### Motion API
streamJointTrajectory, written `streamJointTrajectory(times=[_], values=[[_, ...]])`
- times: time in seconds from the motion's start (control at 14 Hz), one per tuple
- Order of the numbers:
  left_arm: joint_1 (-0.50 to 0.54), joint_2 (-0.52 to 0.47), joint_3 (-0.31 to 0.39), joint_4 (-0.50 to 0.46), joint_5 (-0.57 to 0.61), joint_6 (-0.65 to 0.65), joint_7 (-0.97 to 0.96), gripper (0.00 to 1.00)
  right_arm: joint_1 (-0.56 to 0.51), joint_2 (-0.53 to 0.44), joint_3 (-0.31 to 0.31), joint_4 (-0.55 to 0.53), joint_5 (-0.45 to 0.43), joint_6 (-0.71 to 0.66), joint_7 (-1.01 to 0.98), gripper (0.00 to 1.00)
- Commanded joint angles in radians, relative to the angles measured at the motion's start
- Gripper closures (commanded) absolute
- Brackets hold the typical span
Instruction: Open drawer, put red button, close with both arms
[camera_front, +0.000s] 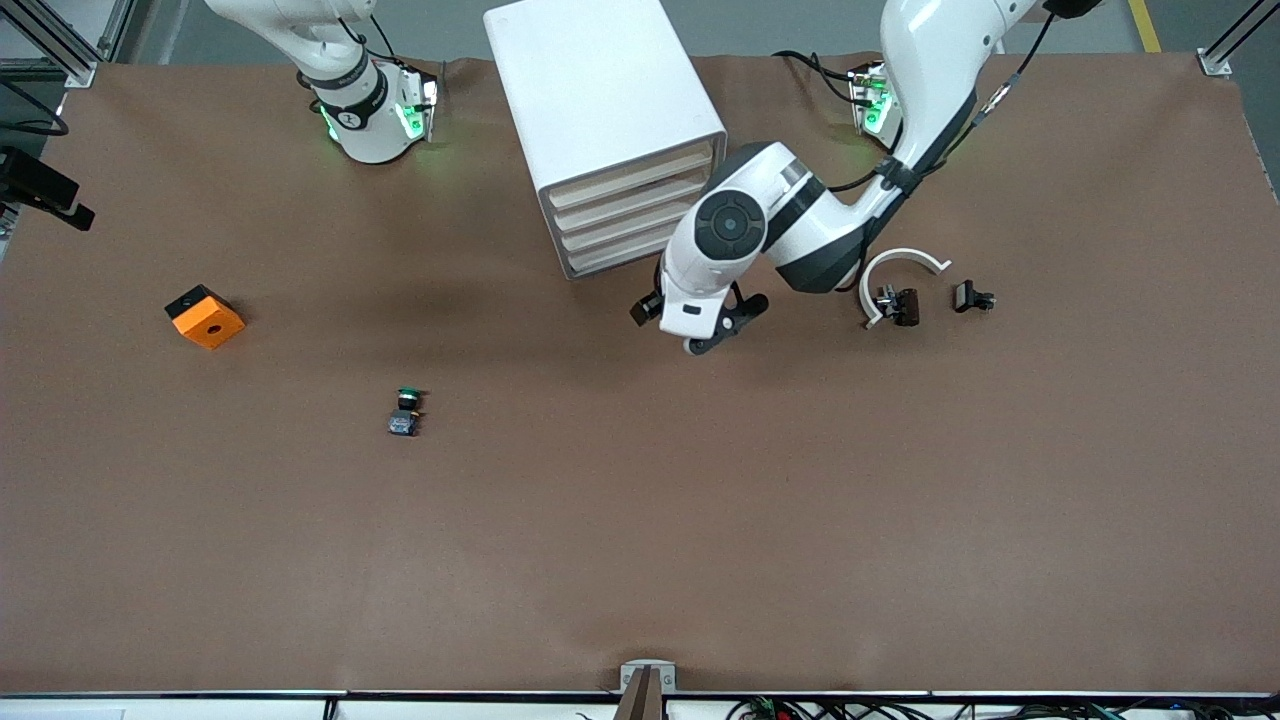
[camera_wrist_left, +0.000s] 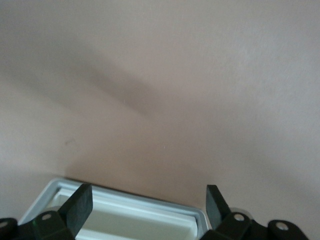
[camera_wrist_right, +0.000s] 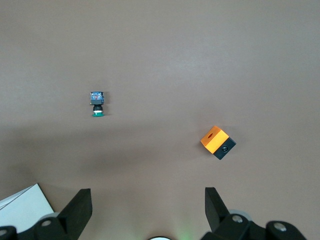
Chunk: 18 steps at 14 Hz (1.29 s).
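The left hand (camera_front: 722, 325) hovers wide open and empty over the desk (camera_front: 700, 520) in front of the shut top drawer (camera_front: 632, 182). The right hand (camera_wrist_right: 148, 207), also open and empty, waits above its end. No red button is visible.

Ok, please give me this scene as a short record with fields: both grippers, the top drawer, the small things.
left gripper: open, empty, in front of the cabinet
right gripper: open, empty, high over the table; arm waits
top drawer: looks shut
green button: nearer the camera than the cabinet
orange block: toward the right arm's end
red button: not clearly seen
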Motion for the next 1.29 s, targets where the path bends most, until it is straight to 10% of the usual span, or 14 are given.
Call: streamJointTrajectory(times=[0.0, 1.22], values=[[0.055, -0.005, -0.009, 0.015, 0.025, -0.055, 0.078, 0.0, 0.0, -0.018, 0.003, -0.018, -0.023, 0.012, -0.01, 0.0], [0.384, -0.304, 0.011, -0.034, 0.025, -0.453, 0.822, 0.0, -0.002, -0.024, 0.003, -0.021, 0.018, 0.032, -0.007, 0.0]])
